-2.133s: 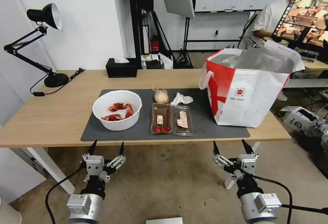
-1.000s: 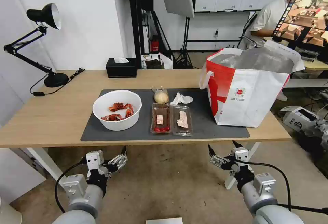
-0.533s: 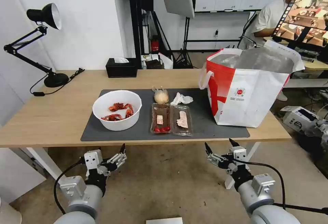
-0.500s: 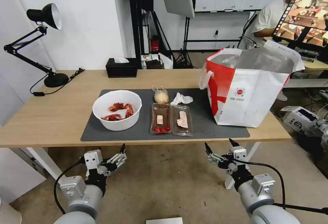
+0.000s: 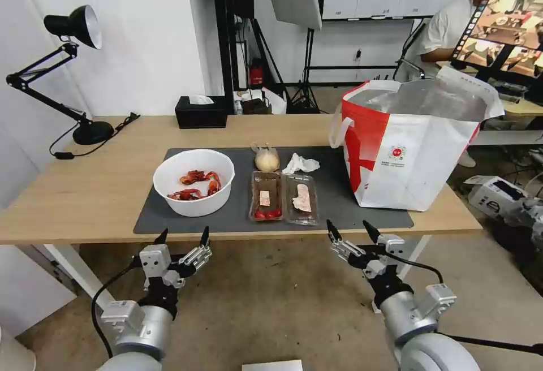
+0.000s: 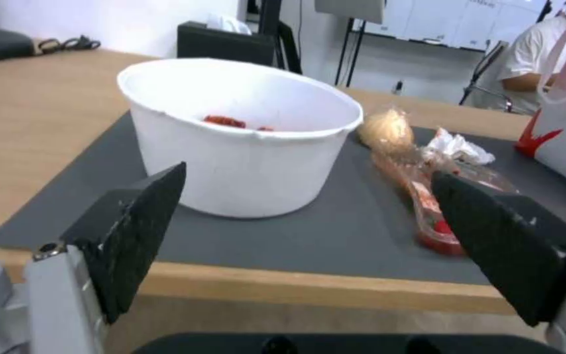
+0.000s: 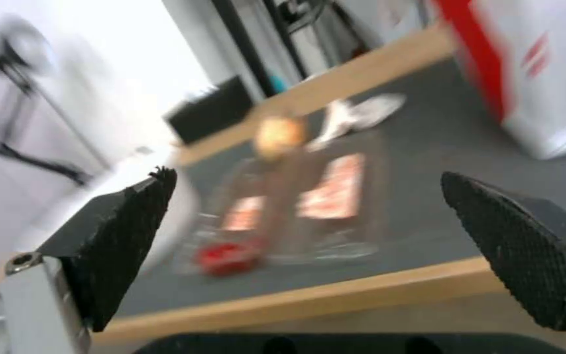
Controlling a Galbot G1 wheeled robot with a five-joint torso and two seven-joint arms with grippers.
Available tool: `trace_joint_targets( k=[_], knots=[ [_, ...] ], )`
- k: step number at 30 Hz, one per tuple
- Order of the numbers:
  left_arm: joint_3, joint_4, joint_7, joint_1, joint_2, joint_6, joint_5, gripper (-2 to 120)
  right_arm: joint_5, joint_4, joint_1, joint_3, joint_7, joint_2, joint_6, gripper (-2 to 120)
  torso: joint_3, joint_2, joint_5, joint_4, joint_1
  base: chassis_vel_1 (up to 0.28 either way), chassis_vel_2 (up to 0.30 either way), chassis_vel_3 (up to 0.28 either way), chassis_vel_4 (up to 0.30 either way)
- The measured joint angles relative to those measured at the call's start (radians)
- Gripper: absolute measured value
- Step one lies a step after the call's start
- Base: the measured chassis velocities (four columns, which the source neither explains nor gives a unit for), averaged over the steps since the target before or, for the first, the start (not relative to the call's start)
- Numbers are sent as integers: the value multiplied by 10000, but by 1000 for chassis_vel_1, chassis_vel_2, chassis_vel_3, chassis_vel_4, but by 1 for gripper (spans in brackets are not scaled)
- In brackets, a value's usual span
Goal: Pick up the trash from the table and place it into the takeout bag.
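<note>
Both grippers hung just below the table's (image 5: 85, 190) front edge, fingers spread wide, nothing in them. The left gripper (image 5: 182, 238) sat in front of the white bowl (image 5: 194, 182), the right gripper (image 5: 353, 228) near the two clear trays (image 5: 283, 196). All the trash sat on the grey mat (image 5: 339, 201), beside the takeout bag (image 5: 410, 145).

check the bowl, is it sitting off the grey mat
No, the white bowl of crayfish shells sits fully on the dark grey mat, near its left end.
</note>
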Motion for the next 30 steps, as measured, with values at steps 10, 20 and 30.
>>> trace_joint_targets(
  k=[10,20,30],
  knots=[
    [-194,7,26,3,222,7,-20,100,5253,105,1569,-1316,3546,411,-144,100,0,0,0,2,0,0,0,0,0],
    [-384,197,6,139,240,46,-50,100,7670,-1084,3446,-1446,5676,799,-10,100,1,0,0,1,1,0,0,0,0],
    [-436,234,-14,233,78,199,-352,100,8291,-1635,4133,-1447,6492,746,9,100,1,-1,1,0,1,0,0,0,0]
  ],
)
